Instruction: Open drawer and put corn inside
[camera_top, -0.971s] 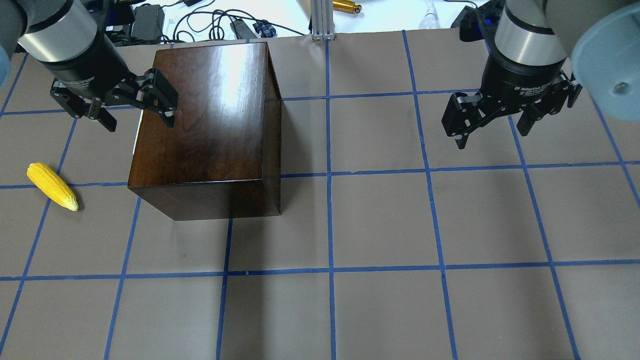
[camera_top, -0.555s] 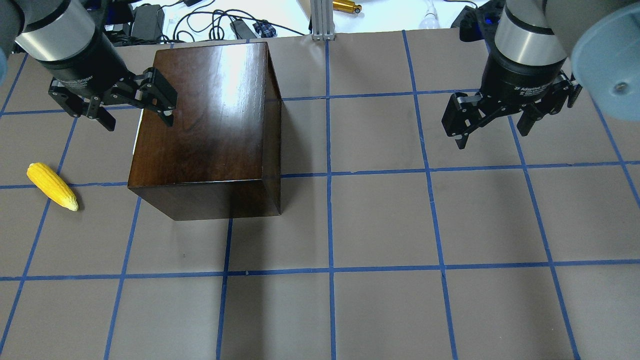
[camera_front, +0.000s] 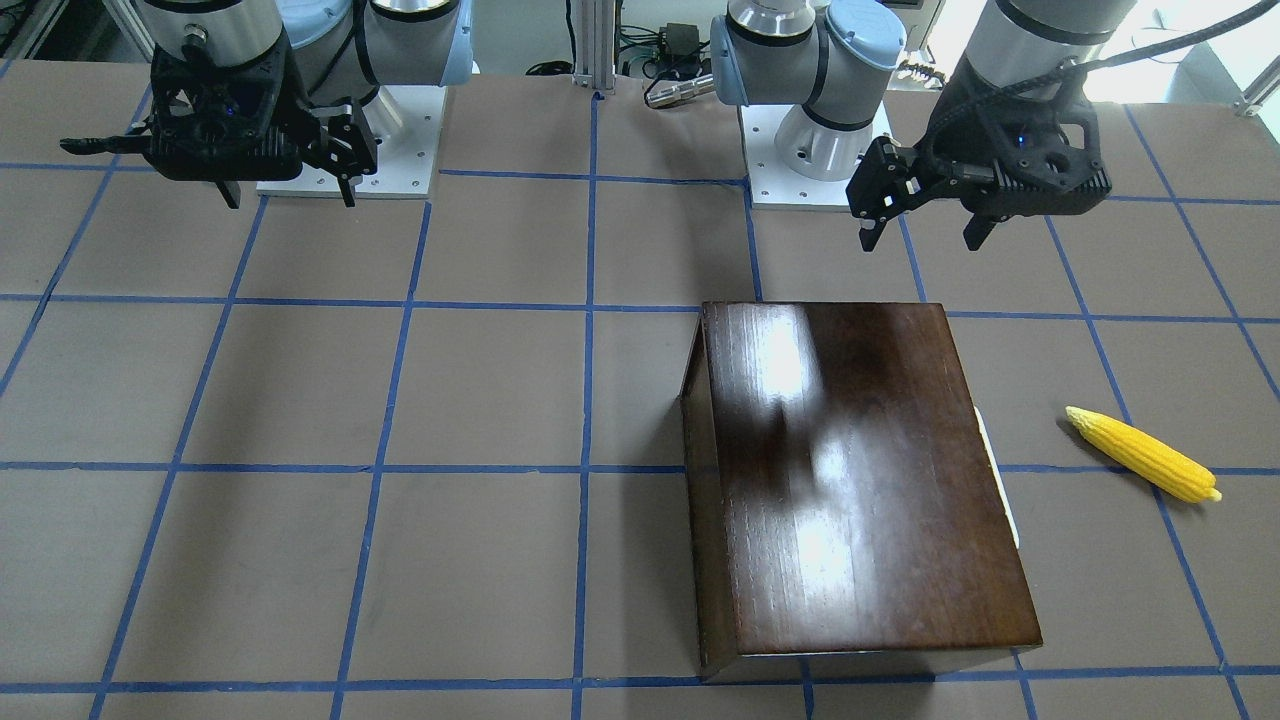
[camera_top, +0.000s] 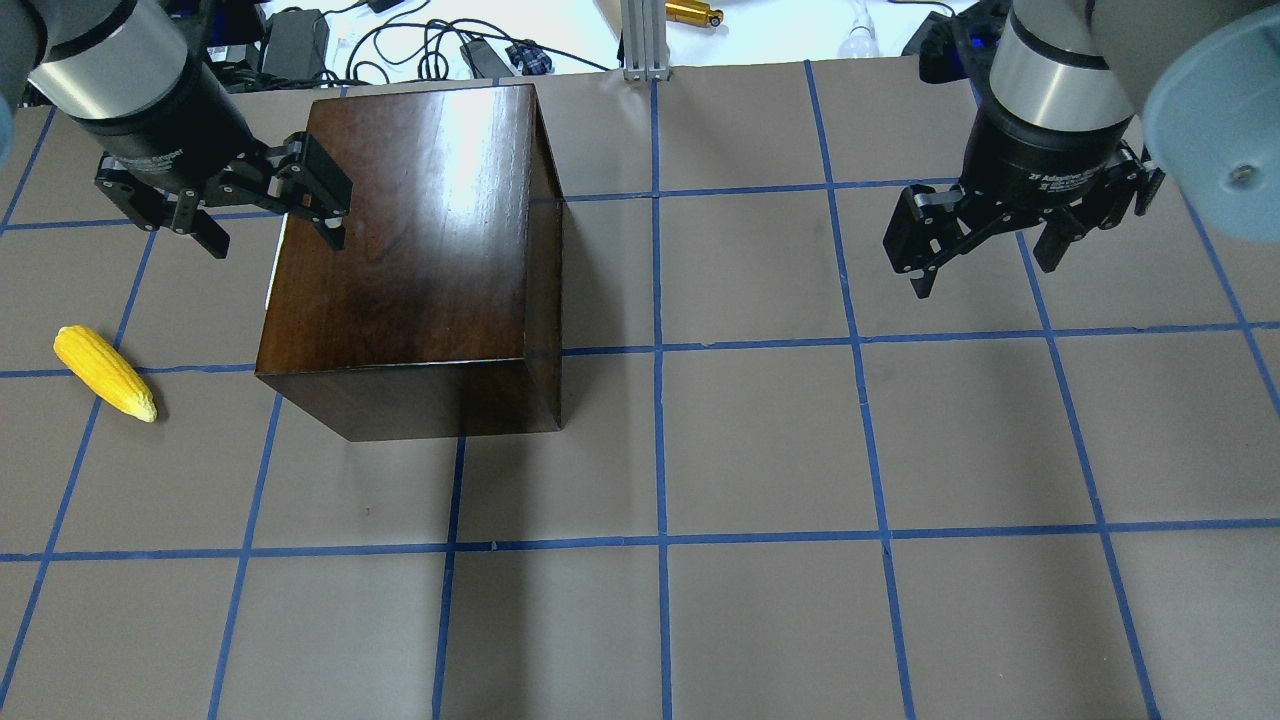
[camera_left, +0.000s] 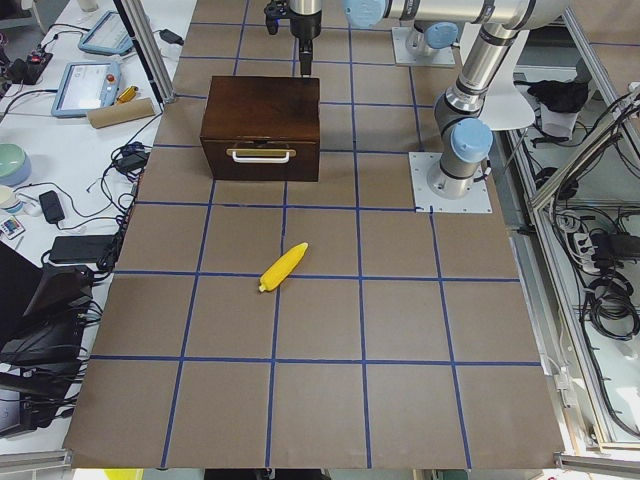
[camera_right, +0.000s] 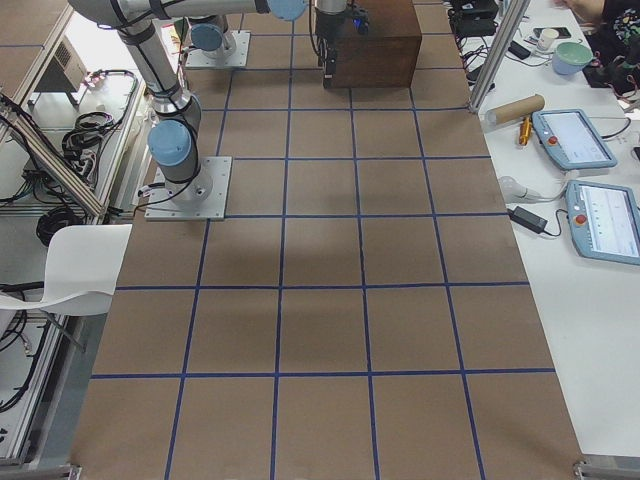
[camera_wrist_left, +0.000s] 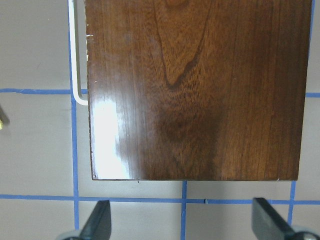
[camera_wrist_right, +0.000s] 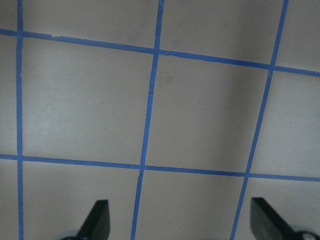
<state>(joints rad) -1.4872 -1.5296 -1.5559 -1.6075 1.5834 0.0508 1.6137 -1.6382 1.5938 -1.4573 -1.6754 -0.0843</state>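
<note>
Your left gripper (camera_top: 275, 240) hangs open over the box's (camera_top: 420, 230) handle-side corner, and the right gripper (camera_top: 985, 272) is open too, over the bench (camera_top: 760, 440). The drawer (camera_left: 260, 158) is shut, and the corn (camera_top: 104, 372) is lying on the bench off its handle side.

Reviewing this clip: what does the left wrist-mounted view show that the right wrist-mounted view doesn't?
Only left wrist: the glossy dark-brown wooden box from above, with the drawer's small white handle along its edge. Only right wrist: nothing of its own. Both: brown table with blue tape lines, and the open left gripper or right gripper at the bottom edge.
</note>
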